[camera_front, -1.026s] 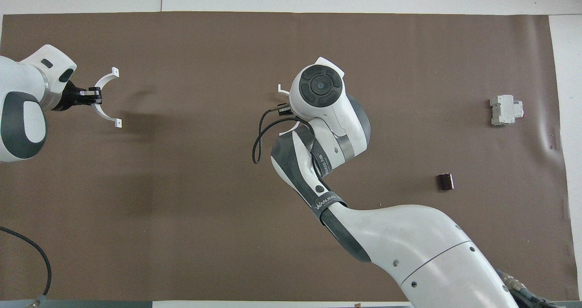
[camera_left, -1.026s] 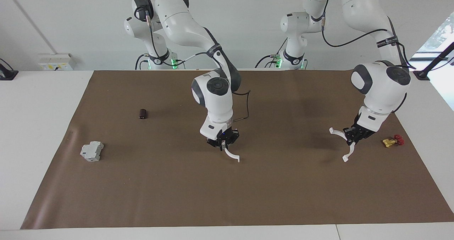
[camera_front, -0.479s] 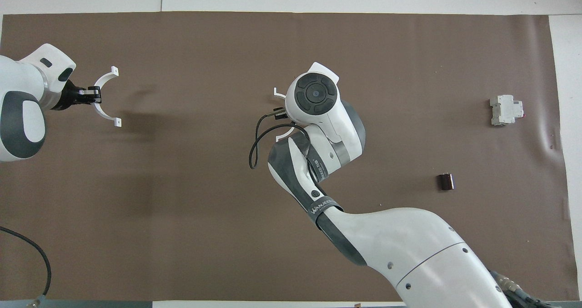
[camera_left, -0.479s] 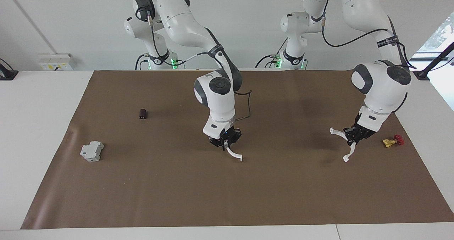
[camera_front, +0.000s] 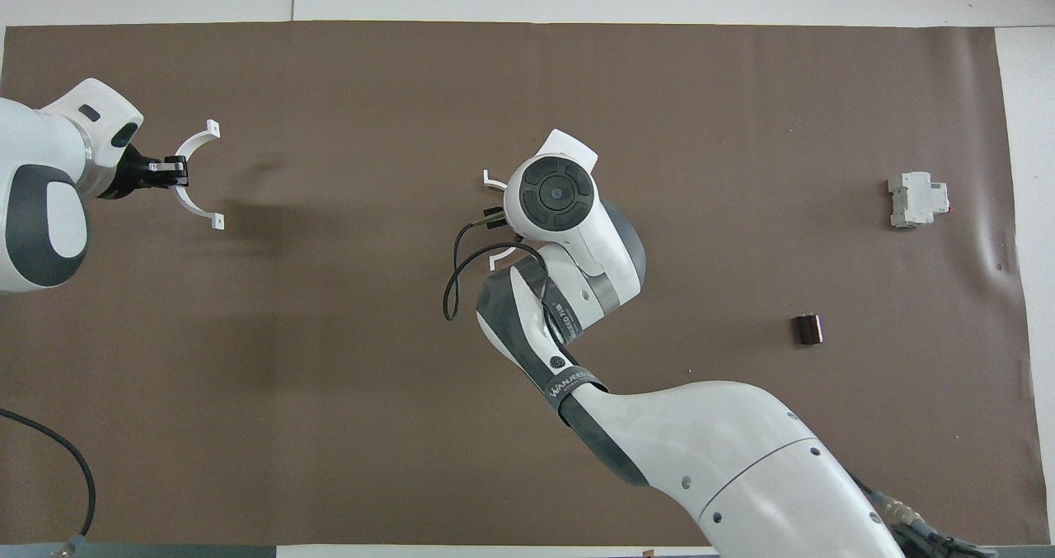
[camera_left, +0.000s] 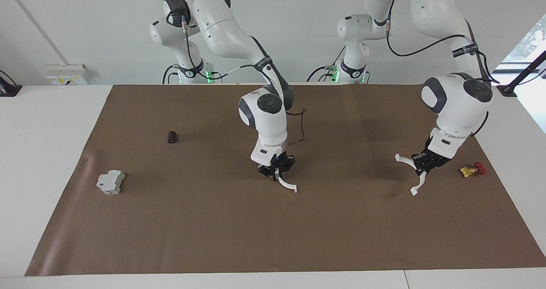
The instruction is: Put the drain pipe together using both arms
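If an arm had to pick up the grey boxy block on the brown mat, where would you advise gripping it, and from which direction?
I would come straight down from above and close the fingers across the narrow width of the grey boxy block. It lies flat on the brown mat, alone at the right arm's end of the table, so nothing crowds a top approach. Its stepped outline suggests gripping the flat long sides at mid-length.

Right hand [camera_left: 276, 172] grips a thin white plastic half-ring [camera_left: 287, 185] above mid-desk's brown mat [camera_left: 213, 229]. Left hand [camera_left: 420, 164] grips a second white half-ring [camera_left: 413, 176] beside the small yellow-and-red valve [camera_left: 471, 169].
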